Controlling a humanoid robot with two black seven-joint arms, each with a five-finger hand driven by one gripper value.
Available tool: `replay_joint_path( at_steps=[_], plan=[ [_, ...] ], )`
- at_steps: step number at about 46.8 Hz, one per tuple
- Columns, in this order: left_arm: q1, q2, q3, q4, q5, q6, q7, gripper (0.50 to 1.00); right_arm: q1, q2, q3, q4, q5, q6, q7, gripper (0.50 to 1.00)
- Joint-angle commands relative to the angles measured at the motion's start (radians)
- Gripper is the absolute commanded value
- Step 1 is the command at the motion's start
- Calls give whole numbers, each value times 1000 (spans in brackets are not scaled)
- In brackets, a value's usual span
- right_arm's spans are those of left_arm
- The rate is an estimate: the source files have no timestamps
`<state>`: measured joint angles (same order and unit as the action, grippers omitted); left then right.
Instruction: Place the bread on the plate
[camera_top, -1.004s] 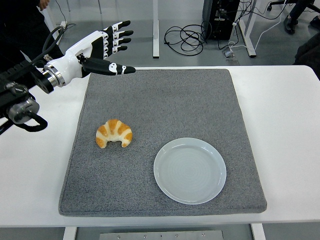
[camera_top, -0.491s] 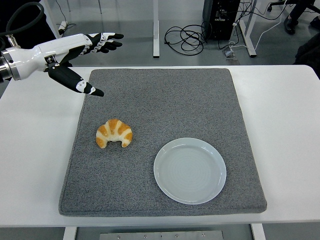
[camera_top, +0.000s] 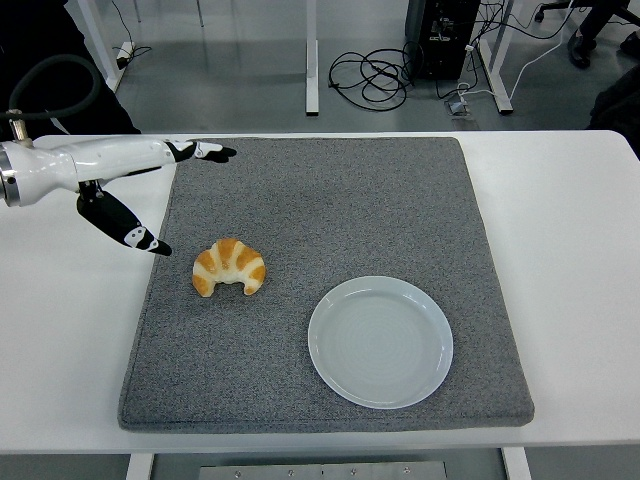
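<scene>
Descending toward croissant (camera_top: 229, 267), left hand (camera_top: 130, 190) now lower and nearer than a second ago, fingers spread, holding nothing. Lying untouched on grey mat (camera_top: 330, 190), left of empty plate (camera_top: 380, 341). Approaching grasp; no contact yet.

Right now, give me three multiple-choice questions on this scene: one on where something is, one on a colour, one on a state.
1. Where does the golden-brown croissant lie?
A. On the plate
B. On the grey felt mat, left of the plate
C. On the bare table

2. What colour is the round plate?
A. Pale blue-white
B. Red
C. Black

3. How is the left hand?
A. Closed on the croissant
B. Resting on the plate
C. Open, holding nothing

Answers: 1 B, it sits on the mat's left part. 2 A, the plate's glaze is pale. 3 C, fingers and thumb are spread, clear of the croissant.
</scene>
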<state>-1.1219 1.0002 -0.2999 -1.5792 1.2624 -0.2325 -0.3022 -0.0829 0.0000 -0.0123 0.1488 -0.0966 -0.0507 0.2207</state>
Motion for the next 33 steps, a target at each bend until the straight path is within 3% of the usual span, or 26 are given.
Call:
replay_joint_path(
  at_steps=[1,5,11,17,33],
  plan=[
    [19,-6,2,-2,15,5,23,983,0,0,0,0,0,0,0,1000],
    [69,-23,2,-1,107,41,31,983,0,0,0,0,0,0,0,1000],
    [152,-75,4,14,287,162,34,981,0,0,0,0,0,0,0,1000],
    [206,-110,4,28,354,183,37,981,0,0,0,0,0,0,0,1000],
    [232,-215,5,137,446,262,55,980,2,0,0,0,0,0,0,1000]
  ],
)
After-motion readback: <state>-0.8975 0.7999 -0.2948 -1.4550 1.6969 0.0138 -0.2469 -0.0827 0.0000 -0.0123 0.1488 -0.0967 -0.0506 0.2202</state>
